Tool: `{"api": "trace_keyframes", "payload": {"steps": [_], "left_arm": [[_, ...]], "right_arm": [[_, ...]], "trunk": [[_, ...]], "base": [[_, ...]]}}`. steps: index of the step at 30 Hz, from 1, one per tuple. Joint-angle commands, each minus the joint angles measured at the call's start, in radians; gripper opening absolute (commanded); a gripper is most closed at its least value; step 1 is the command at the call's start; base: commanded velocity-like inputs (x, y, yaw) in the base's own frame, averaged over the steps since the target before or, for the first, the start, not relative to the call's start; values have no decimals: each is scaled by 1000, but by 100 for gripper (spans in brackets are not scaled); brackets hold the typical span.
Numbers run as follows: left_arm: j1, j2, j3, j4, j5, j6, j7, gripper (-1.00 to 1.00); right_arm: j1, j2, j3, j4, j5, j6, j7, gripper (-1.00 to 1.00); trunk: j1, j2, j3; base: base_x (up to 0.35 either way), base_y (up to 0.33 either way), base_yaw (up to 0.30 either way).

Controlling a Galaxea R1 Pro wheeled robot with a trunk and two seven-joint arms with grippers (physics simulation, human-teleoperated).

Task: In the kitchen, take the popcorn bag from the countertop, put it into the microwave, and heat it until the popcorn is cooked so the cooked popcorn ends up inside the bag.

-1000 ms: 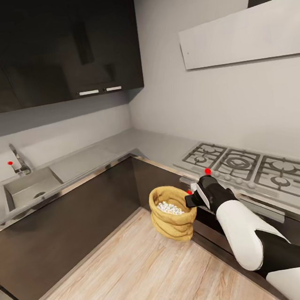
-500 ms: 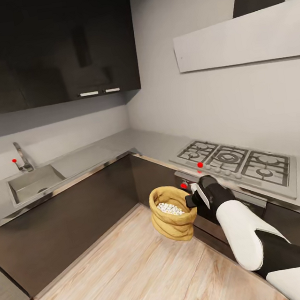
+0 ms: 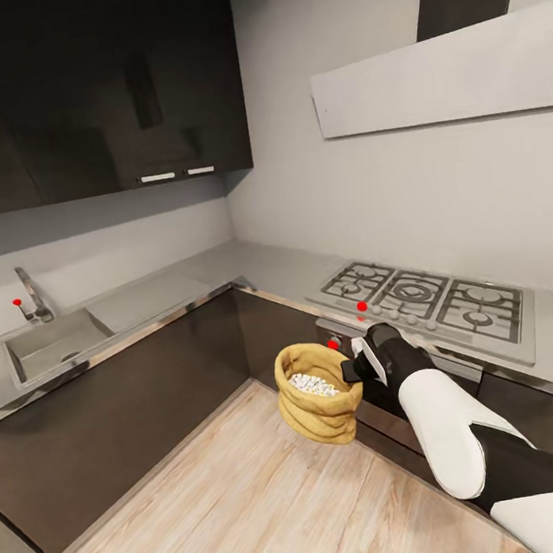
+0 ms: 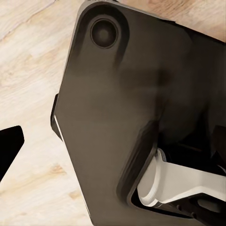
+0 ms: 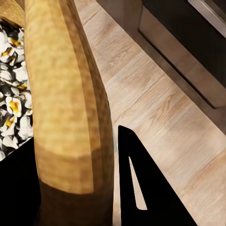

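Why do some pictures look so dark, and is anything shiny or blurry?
Head view: even soft light, the dark upper cabinets glossy with faint reflections, the popcorn bag sharp. Left wrist view: a dark robot part close up, smooth and soft-edged. Right wrist view: the bag's rim fairly sharp, one finger a black silhouette.

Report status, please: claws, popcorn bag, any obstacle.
Right claw shut on the popcorn bag rim, bag in the air above the floor. Popcorn inside. Left claw: cannot tell. No obstacle seen near the bag.

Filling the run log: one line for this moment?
phase: carrying | right gripper: shut on bag rim | popcorn: in bag | bag: above floor, by hob
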Motion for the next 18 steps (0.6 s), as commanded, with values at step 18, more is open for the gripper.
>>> {"api": "trace_keyframes", "payload": {"steps": [18], "left_arm": [[1,-1,7,-1,6,3,0,100]], "right_arm": [[1,-16,-7,-2,11,2,3,-100]], "trunk": [[0,-1,-1]], "base": [[-295,86,-21]]}}
